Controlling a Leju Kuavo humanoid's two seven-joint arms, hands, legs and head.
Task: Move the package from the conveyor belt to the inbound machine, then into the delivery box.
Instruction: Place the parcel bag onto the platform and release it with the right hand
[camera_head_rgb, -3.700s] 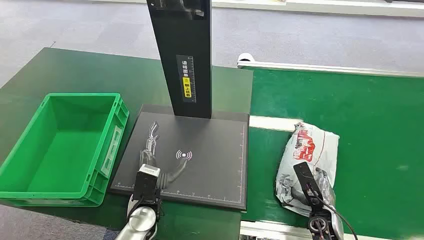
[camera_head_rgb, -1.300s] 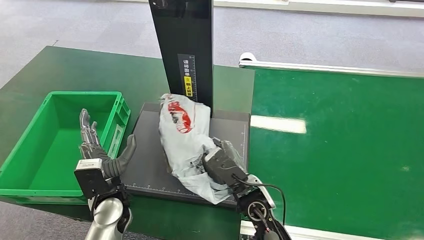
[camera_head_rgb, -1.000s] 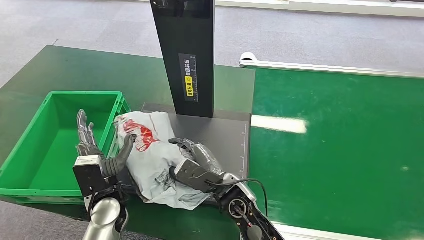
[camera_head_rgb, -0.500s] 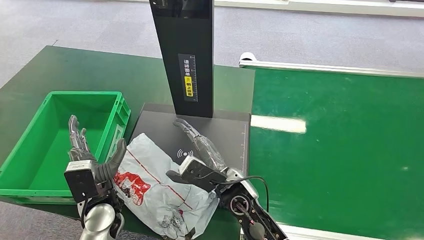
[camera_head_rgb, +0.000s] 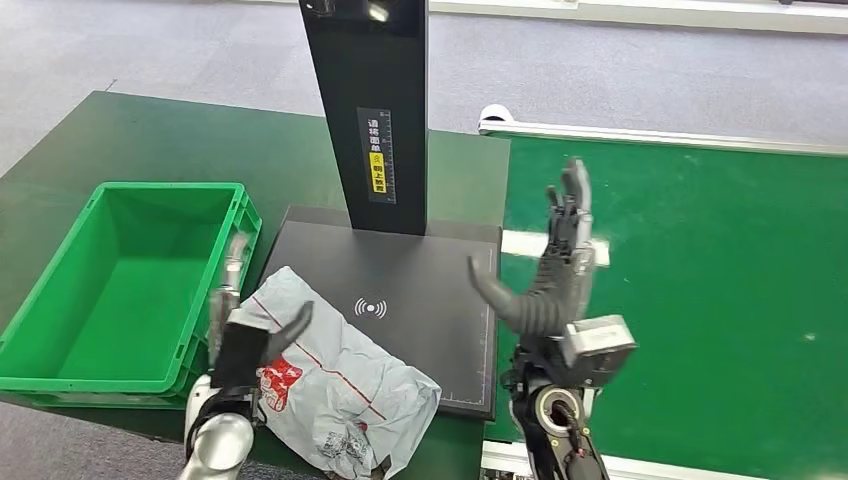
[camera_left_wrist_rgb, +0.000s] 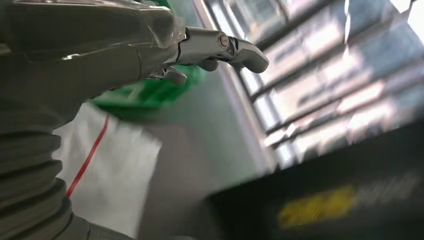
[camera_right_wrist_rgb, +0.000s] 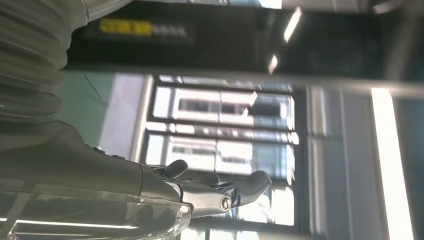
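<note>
The grey plastic package (camera_head_rgb: 335, 385) lies at the near left corner of the inbound machine's black scan plate (camera_head_rgb: 420, 300), half on the plate and half spilling over its front edge onto the dark green tabletop (camera_head_rgb: 130, 140), just beside the near right corner of the green delivery box (camera_head_rgb: 60, 370). Its long axis runs on a diagonal: the far end points toward the box's right wall, the crumpled near end points back toward the robot and to the right. The left hand (camera_head_rgb: 245, 335) is the nearer one by a wide margin; it sits at the package's box-side end, thumb curved over the top of the bag, fingers up against the box wall, though whether it truly clamps the plastic I cannot tell. The right hand (camera_head_rgb: 550, 275) is well apart, raised over the plate's right edge by the conveyor belt (camera_head_rgb: 700, 260), fingers spread and holding nothing. So the box lies to the left of the package, and I judge the coming move is a short lift or sweep leftward over that wall, led by the left hand.
</note>
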